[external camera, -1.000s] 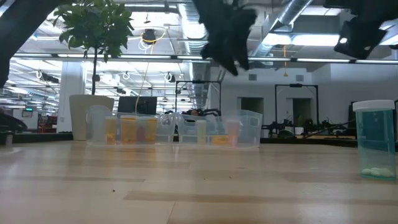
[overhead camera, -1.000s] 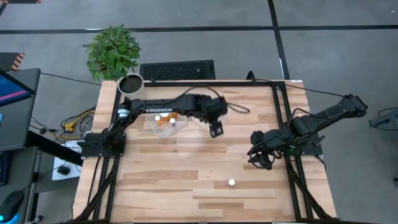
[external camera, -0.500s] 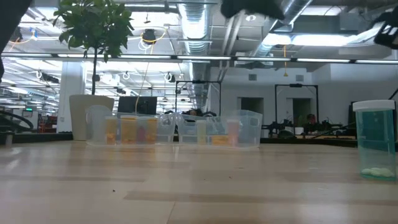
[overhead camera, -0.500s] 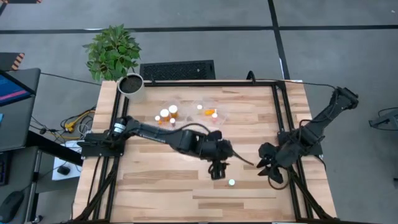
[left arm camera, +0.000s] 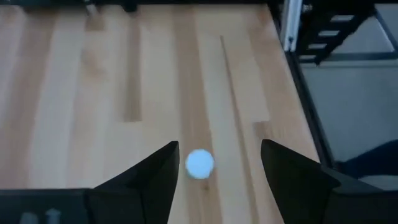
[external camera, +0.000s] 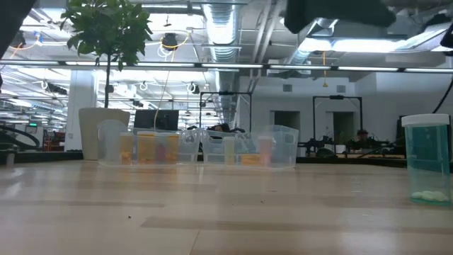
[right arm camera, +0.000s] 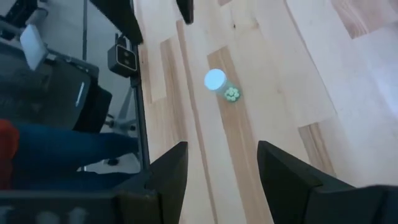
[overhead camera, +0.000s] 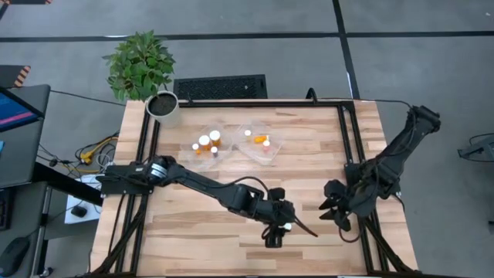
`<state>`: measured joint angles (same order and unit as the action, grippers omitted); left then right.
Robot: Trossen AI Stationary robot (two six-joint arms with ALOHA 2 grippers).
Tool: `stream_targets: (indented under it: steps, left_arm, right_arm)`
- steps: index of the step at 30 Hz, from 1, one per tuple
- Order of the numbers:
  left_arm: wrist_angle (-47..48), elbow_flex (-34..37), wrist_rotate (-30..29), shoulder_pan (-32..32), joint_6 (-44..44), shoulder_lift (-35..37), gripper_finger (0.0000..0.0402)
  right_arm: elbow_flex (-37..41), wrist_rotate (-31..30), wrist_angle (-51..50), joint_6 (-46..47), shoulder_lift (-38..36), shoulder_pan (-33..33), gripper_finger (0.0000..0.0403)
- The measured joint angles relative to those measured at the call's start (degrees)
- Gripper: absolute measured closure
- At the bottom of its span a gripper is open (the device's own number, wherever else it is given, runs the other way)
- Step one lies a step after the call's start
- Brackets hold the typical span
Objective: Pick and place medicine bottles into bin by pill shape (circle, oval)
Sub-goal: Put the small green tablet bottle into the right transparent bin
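This is a robotics lab or industrial workshop, not a home. The light slatted wooden worktable (overhead camera: 231, 170) sits in a black metal frame (overhead camera: 349, 139) on a grey floor crossed by dark lines. On the table's far left corner stands a leafy green potted plant in a white pot (overhead camera: 143, 66), and left of the table there is a dark monitor (overhead camera: 17, 131) with a tangle of yellow and orange cables (overhead camera: 96, 150). Beyond the table, the low view opens onto a big hall: exposed silver ventilation ducts (external camera: 226, 18) overhead, long strip lights, dark equipment racks (external camera: 333, 124) along the back wall.
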<state>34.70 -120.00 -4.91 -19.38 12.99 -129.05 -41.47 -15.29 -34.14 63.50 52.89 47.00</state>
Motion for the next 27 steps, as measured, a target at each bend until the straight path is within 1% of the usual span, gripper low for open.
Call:
stream_targets:
  steps: [2, 5, 7, 10, 11, 13, 16, 20, 22, 23, 25, 27]
  left_arm:
    - [-2.95, -0.14, 0.82, -0.36, -0.03, -1.06, 0.0181]
    - [-5.01, -0.03, 2.64, -1.16, -0.61, -1.51, 0.0178]
    - [-8.00, -0.14, 4.28, -1.74, -1.30, -2.11, 0.0170]
    - [-9.61, -0.07, 4.45, -2.56, 0.60, -2.49, 0.0146]
    - [-9.80, -0.07, 3.80, -2.83, 1.42, -2.50, 0.0137]
    - [-10.33, -0.07, 0.69, -3.27, 2.10, -2.41, 0.0120]
    - [-10.09, -0.07, -1.55, -3.34, 0.42, -2.41, 0.0104]
    - [-10.58, -0.12, -2.95, -3.17, 0.43, -3.97, 0.0100]
    - [-12.27, -0.11, -3.00, -3.14, 1.20, -5.45, 0.0100]
    - [-10.91, 0.04, -3.20, -3.12, 1.25, -5.69, 0.0100]
    - [-11.65, -0.16, -3.79, -3.12, 1.38, -7.00, 0.0100]
    - [-7.33, -0.06, -5.50, -3.14, 1.69, -7.16, 0.0100]
  right_arm:
    - [0.00, -0.06, -0.16, 1.59, 0.95, 0.36, 0.0202]
    - [0.00, 0.12, 0.33, 4.23, 2.37, 1.28, 0.0202]
    - [0.00, 0.72, 0.37, 4.44, 3.30, 2.64, 0.0202]
    - [0.00, 1.37, 0.34, 2.37, 4.24, 4.98, 0.0202]
    - [0.00, 1.44, 0.02, 1.24, 4.52, 5.66, 0.0202]
    - [0.00, 1.45, 0.17, 1.21, 4.98, 6.82, 0.0202]
    - [0.00, 1.46, 0.10, 2.44, 5.72, 8.51, 0.0202]
    - [0.01, 1.48, 0.10, 3.50, 6.52, 10.49, 0.0202]
    - [0.02, 1.46, 0.20, 3.53, 6.74, 11.37, 0.0202]
    - [0.02, 1.39, 0.20, 3.54, 6.84, 11.66, 0.0202]
    - [0.02, 0.71, 0.11, 3.56, 7.02, 11.95, 0.0202]
    - [0.02, 0.45, 0.28, 3.55, 7.14, 11.89, 0.0202]
